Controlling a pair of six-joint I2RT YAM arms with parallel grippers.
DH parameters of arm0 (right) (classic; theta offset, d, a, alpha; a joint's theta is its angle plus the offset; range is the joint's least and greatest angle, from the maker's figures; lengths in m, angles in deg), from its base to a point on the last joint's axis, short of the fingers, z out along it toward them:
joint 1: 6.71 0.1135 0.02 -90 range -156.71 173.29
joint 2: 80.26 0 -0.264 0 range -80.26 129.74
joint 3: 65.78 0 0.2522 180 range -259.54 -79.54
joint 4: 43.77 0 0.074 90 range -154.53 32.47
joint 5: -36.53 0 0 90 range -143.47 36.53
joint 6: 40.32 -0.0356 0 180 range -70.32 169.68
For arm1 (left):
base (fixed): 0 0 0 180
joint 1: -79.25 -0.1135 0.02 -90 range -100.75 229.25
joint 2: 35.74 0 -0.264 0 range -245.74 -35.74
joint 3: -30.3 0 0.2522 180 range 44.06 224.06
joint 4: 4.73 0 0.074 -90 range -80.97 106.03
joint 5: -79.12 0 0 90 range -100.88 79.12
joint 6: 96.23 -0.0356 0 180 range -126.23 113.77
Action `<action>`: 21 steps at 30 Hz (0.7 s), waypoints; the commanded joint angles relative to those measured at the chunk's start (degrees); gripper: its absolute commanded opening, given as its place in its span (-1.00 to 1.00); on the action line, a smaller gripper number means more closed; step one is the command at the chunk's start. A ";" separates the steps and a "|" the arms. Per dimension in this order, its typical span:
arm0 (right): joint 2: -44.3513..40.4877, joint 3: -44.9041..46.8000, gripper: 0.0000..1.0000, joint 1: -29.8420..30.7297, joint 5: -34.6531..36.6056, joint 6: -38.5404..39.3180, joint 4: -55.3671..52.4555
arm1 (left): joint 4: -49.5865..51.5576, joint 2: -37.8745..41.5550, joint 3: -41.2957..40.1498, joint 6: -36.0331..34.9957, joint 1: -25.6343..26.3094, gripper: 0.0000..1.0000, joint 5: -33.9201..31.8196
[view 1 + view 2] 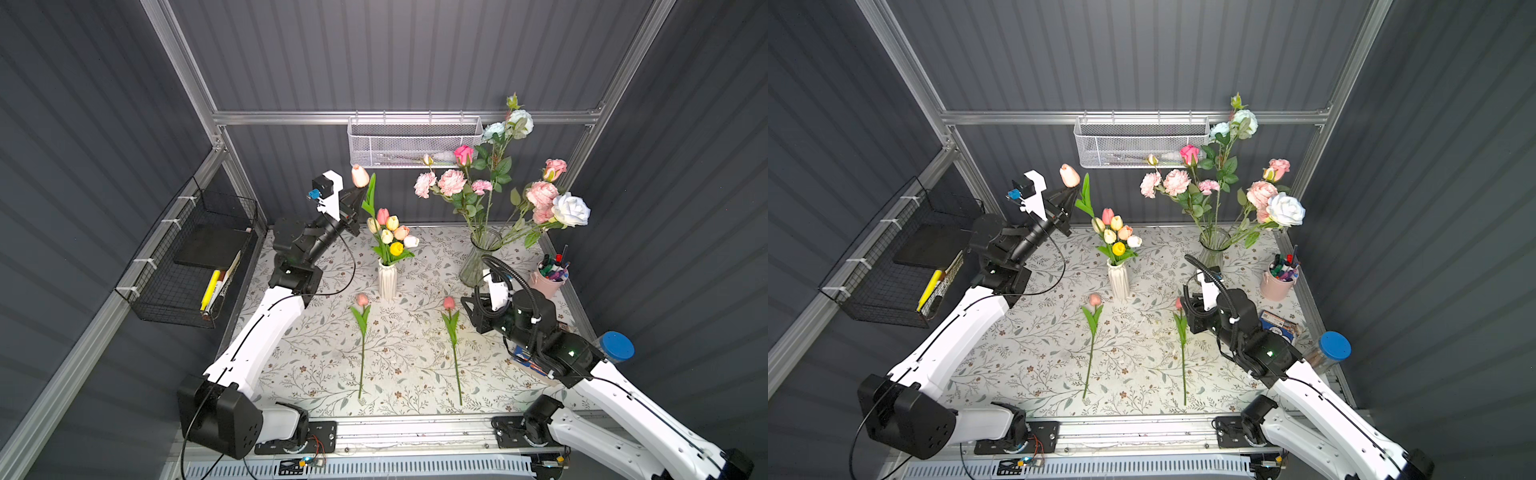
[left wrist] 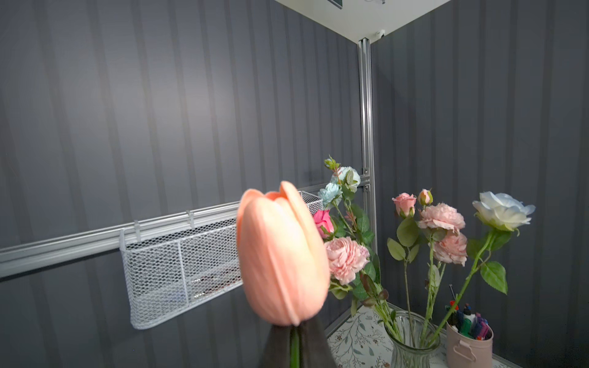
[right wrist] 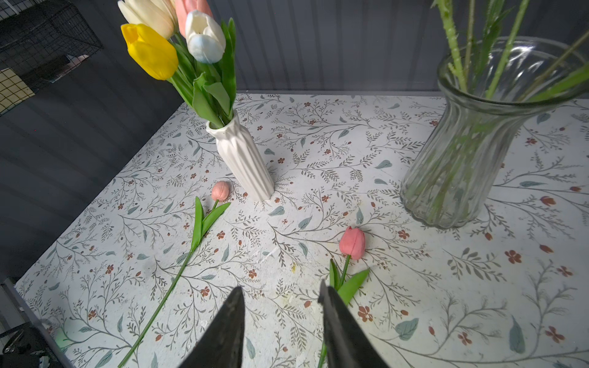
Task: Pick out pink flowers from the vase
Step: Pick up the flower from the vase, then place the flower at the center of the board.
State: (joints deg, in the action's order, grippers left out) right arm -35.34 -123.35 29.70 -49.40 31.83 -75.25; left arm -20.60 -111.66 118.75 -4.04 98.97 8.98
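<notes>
The left end effector is closed tight on the green stem of the held tulip, directly under its peach-pink bloom. It holds the flower high over the back of the counter, a little left of the white vase. The first lying tulip and the second lying tulip rest flat in the middle, with their stems pointing to the front edge. The right end effector is partly open and empty, well above the table. More pink blooms stand in the glass vase near the back right corner. These flowers look very light, with thin, smooth stems that probably bend and slip. I think the bare stem under the bloom is the best place to grip, because the soft petals could be crushed and the leaves may catch.
</notes>
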 commanded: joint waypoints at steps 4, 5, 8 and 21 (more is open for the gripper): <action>-0.31 -1.54 -0.17 -0.07 -0.64 0.09 -0.78 | 6.69 6.27 10.12 -6.26 -0.13 -1.00 -6.58; -0.28 -1.55 -0.17 -0.05 -0.73 -0.04 -0.82 | 7.62 7.08 11.11 -6.48 -0.13 -1.00 -7.12; -0.36 -1.47 -0.17 -0.02 -0.75 -0.26 -0.83 | 12.85 8.77 14.51 -5.44 -0.13 -1.00 -7.99; -0.81 -0.75 -0.17 -0.08 -0.51 -1.00 -1.62 | 51.44 16.27 21.73 8.45 0.09 -1.00 -19.73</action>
State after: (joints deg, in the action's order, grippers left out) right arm -35.64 -123.37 29.70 -49.64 31.68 -76.08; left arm 18.31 -95.59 139.61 0.23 98.97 -6.93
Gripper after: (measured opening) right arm 0.416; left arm 0.076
